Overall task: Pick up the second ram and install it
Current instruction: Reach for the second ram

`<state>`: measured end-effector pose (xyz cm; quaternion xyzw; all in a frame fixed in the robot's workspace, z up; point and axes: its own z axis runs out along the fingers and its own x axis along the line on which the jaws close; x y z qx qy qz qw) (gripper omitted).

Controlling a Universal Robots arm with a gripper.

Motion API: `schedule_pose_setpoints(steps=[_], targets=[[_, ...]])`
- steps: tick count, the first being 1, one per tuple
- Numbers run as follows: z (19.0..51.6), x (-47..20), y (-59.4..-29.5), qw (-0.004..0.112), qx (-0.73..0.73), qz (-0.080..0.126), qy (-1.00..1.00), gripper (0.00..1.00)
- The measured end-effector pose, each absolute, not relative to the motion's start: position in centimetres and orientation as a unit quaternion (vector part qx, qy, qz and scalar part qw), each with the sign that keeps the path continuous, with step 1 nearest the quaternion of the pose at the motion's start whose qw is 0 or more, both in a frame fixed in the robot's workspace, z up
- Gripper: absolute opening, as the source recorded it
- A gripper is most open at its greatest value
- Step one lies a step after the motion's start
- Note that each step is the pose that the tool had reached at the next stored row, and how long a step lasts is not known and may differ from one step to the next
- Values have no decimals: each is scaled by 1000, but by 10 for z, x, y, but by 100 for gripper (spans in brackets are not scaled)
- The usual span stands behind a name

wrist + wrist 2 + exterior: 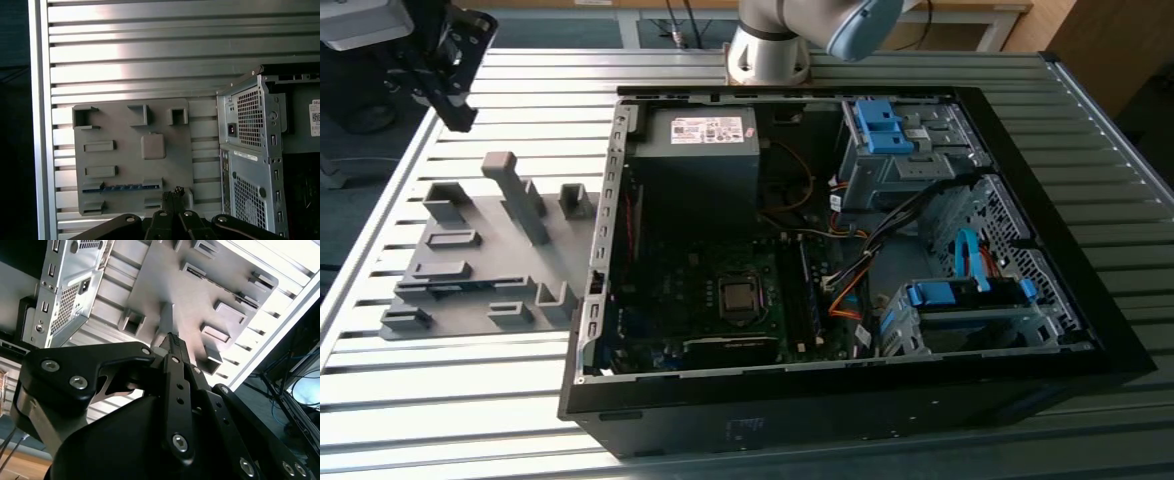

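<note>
Clenched empty claw point(176, 192) hangs over grey holder point(125, 167) where second ram point(122, 188) lies, beside open computer case point(250, 150).

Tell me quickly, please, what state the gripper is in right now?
Gripper: closed, holding nothing; the second ram lies in the grey holder, apart from the fingertips.

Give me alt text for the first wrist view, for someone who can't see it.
A shut gripper points at a grey holder plate on a slatted metal table. The second ram lies in its holders, with a computer case alongside.
</note>
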<state>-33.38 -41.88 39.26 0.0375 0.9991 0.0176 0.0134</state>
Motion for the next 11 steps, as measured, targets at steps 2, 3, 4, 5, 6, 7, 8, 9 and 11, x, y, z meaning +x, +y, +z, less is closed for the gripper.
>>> schedule_pose_setpoints(steps=[2,3,4,5,6,7,8,9,11], targets=[[393,-337,-419,13,38,18,999,11],[393,-339,-419,13,38,18,999,11],[393,-341,-419,13,38,18,999,11],[393,-343,-420,13,38,18,999,11],[393,-345,-420,13,38,18,999,11],[393,-347,-420,13,38,18,999,11],[393,-349,-421,13,38,18,999,11],[393,-351,-421,13,38,18,999,11],[393,-357,-421,13,37,18,999,11]])
